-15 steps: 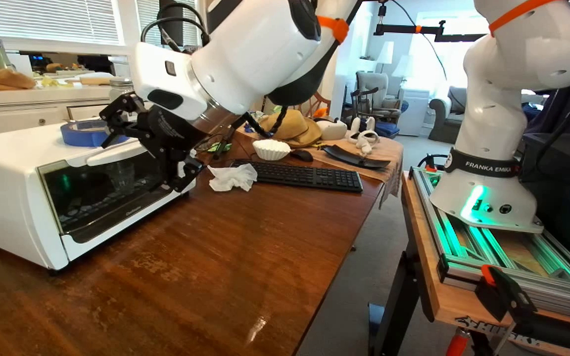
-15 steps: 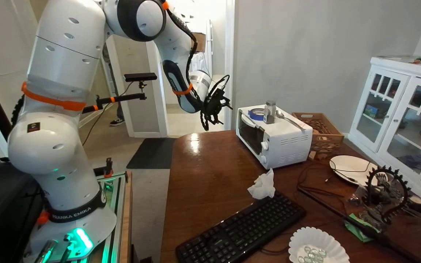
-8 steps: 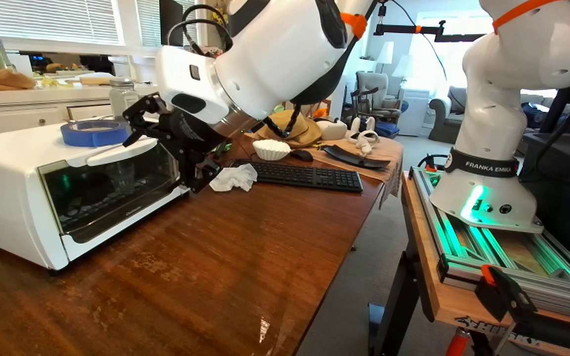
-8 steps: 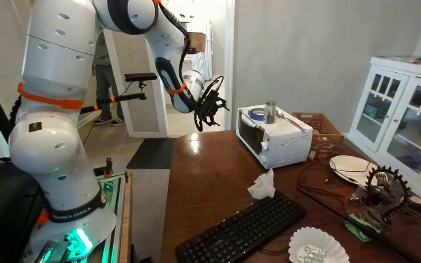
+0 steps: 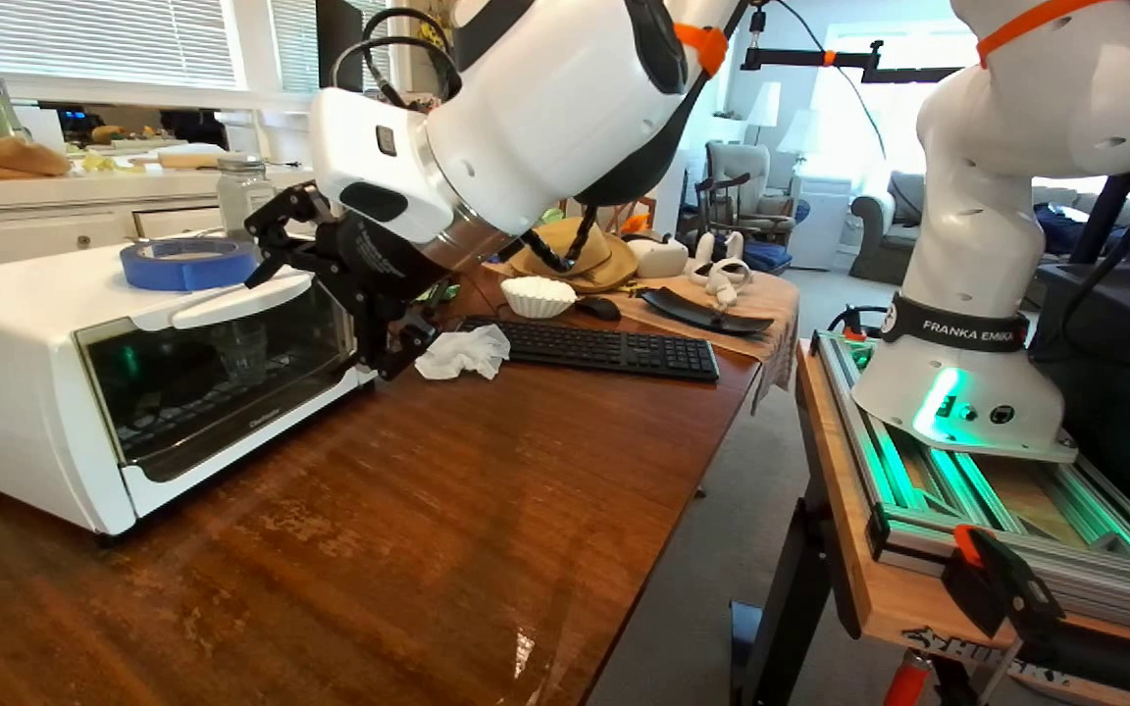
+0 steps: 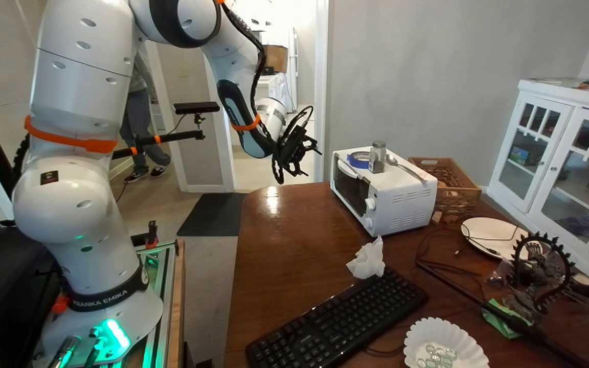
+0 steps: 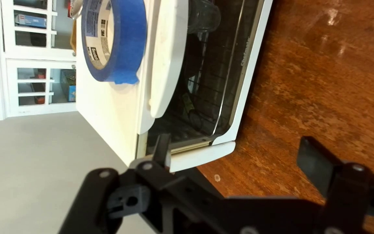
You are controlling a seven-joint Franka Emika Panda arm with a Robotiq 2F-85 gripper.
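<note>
On our brown wooden table [image 6: 289, 255], near the wall-side edge, a white boxy toaster oven [image 6: 402, 207] faces our two-fingered black gripper [image 7: 235, 148], jaws spread.

Bright daylight through blinds [image 5: 114, 44], glare on glossy tabletop [image 6: 284, 245], hand [image 7: 234, 146] blurred in wrist view

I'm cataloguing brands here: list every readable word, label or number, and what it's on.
"FRANKA EMIKA": robot arm's base band
"HUSKY", partly covered: wooden bench
"Chefmate": toaster oven
"Scotch": tape roll
"3M", apparently: tape roll
Too small or blurred: other roll print, keyboard keys, cabinet boxes, wrist print.
</note>
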